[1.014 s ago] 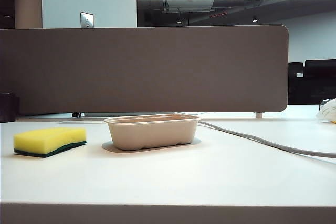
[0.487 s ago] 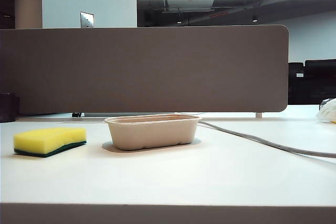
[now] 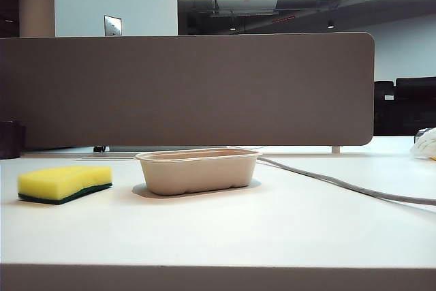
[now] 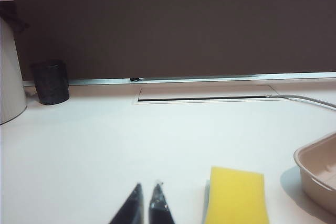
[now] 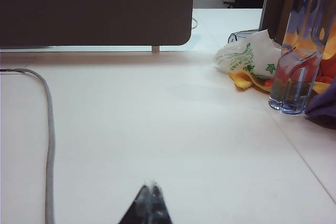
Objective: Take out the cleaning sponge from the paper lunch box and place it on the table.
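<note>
Left wrist view: cleaning sponge (image 4: pixel 236 195) flat on surface (image 4: pixel 157 140), just beside left hand (image 4: pixel 146 203), outside paper lunch box (image 4: pixel 320 174); long axis pointing away; left hand nearer; left hand, right hand (image 5: pixel 150 203) both closed, empty

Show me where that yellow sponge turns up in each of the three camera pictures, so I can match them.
Exterior view: the cleaning sponge lies flat on the table, left of the paper lunch box, apart from it.
Left wrist view: the sponge lies just beside the shut left gripper, box rim beyond it.
Right wrist view: not in it.
Shared landmark: the grey cable.
</note>
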Robot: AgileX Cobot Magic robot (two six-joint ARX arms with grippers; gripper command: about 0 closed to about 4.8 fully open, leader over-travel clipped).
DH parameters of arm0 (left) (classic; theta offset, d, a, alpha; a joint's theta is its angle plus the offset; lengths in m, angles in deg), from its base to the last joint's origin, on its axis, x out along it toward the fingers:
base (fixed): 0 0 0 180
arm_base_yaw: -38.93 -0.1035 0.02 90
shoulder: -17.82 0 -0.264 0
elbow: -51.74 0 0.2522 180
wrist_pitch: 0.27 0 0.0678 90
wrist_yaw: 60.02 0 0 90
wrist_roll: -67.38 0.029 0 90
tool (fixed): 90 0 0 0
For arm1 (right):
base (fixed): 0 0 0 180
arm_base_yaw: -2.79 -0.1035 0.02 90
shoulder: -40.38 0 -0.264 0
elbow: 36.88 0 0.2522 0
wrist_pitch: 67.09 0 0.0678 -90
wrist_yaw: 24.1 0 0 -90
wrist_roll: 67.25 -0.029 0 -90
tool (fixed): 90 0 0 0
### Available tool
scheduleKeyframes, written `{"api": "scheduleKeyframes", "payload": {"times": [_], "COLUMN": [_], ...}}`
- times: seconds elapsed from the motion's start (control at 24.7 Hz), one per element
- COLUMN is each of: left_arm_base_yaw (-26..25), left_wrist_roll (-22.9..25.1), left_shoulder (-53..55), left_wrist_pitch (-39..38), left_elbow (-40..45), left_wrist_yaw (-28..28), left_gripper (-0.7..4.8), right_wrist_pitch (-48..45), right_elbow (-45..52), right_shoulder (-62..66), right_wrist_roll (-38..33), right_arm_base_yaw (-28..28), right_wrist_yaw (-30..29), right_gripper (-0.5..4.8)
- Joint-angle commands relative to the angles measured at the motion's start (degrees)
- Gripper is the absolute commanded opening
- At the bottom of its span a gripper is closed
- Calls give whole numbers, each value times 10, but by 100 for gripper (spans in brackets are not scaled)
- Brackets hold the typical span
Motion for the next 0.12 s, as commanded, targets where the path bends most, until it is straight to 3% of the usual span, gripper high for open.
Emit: {"api": "scheduleKeyframes", "payload": {"times": [0.04, 0.12], "left_arm_base_yaw": [1, 1], "left_wrist_roll": [0, 0], "left_shoulder": [0, 0], "left_wrist_pitch": [5, 5], "left_elbow": [-1, -1], "left_wrist_yaw": [2, 2], "left_gripper": [26, 26], "right_wrist_pitch": [-8, -8], "right_elbow": [0, 0], "right_shoulder": [0, 0], "right_wrist_roll": [0, 0], "right_arm_base_yaw": [0, 0], "right_wrist_yaw": [1, 1], "right_gripper": [-5, -5]}}
